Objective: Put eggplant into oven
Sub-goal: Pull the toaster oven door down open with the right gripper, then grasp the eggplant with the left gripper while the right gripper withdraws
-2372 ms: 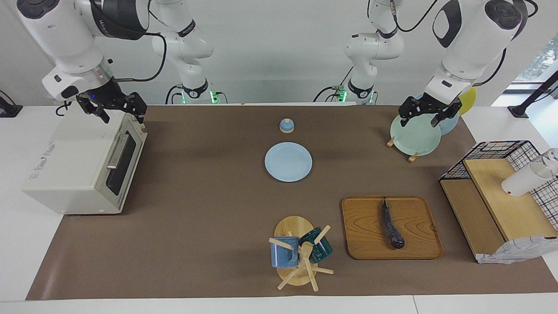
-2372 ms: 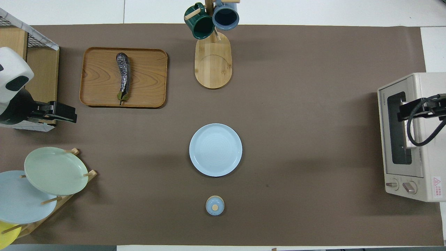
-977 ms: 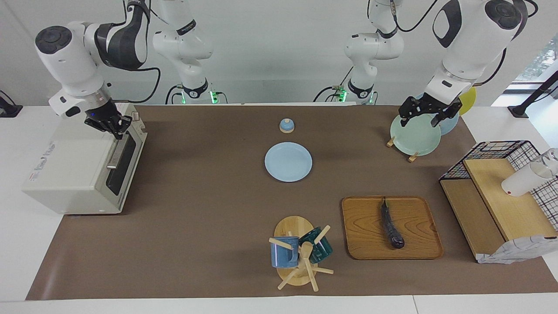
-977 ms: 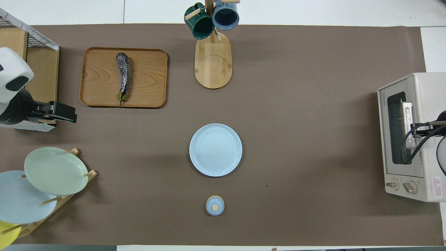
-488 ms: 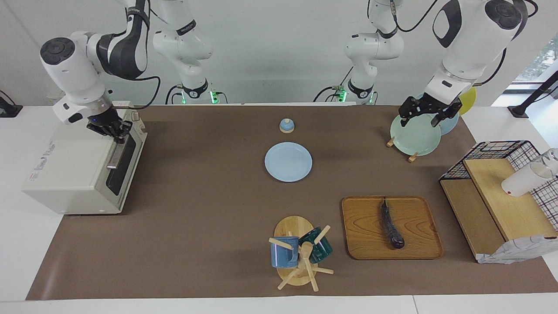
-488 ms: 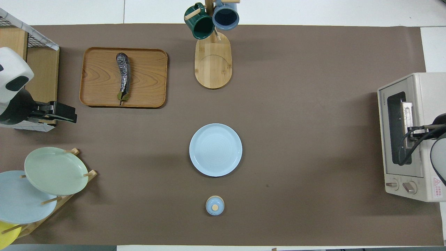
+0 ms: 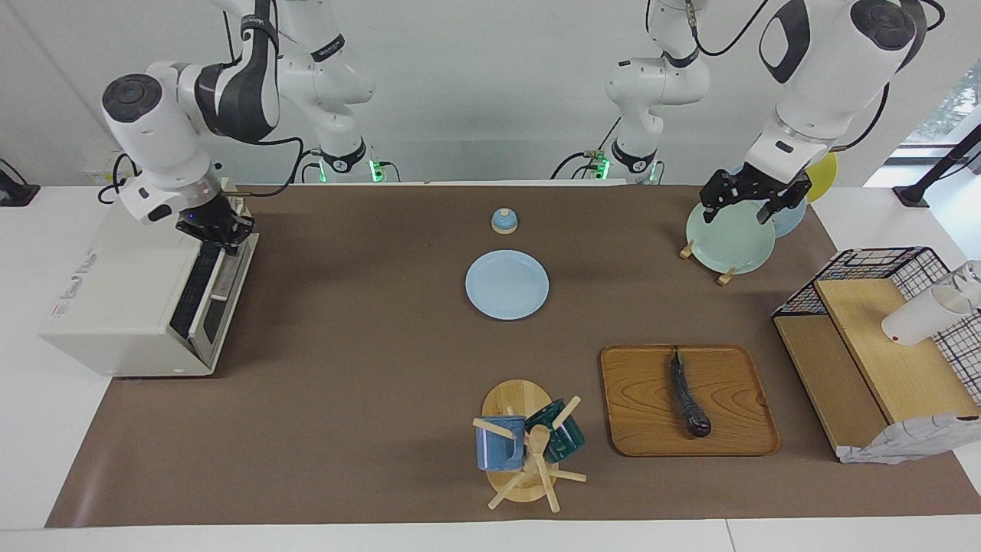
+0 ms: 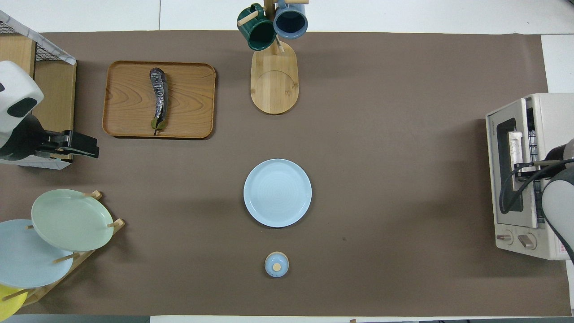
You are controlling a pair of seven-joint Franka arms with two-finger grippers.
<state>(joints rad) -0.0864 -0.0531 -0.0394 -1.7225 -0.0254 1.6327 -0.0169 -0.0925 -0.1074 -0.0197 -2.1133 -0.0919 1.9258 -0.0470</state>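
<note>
The eggplant (image 7: pixel 687 399) lies crosswise on a wooden tray (image 7: pixel 736 429) toward the left arm's end of the table; it also shows in the overhead view (image 8: pixel 159 96) on the tray (image 8: pixel 193 112). The cream-white oven (image 7: pixel 123 299) stands at the right arm's end. Its door is tilted a little open, and the wire rack shows in the gap in the overhead view (image 8: pixel 531 134). My right gripper (image 7: pixel 217 230) is shut on the door's bar handle at the door's top edge. My left gripper (image 7: pixel 742 201) is open and empty over the plate rack, where that arm waits.
A light blue plate (image 7: pixel 507 284) lies mid-table, with a small blue lidded pot (image 7: pixel 503 221) nearer to the robots. A mug tree (image 7: pixel 529 452) with two mugs stands beside the tray. A plate rack (image 7: pixel 728 238) and a wire-and-wood shelf (image 7: pixel 881 345) stand at the left arm's end.
My right gripper came down from above the oven onto the door handle, closed on it and pulled; the door has swung from shut to slightly open. The left arm and the eggplant have not moved.
</note>
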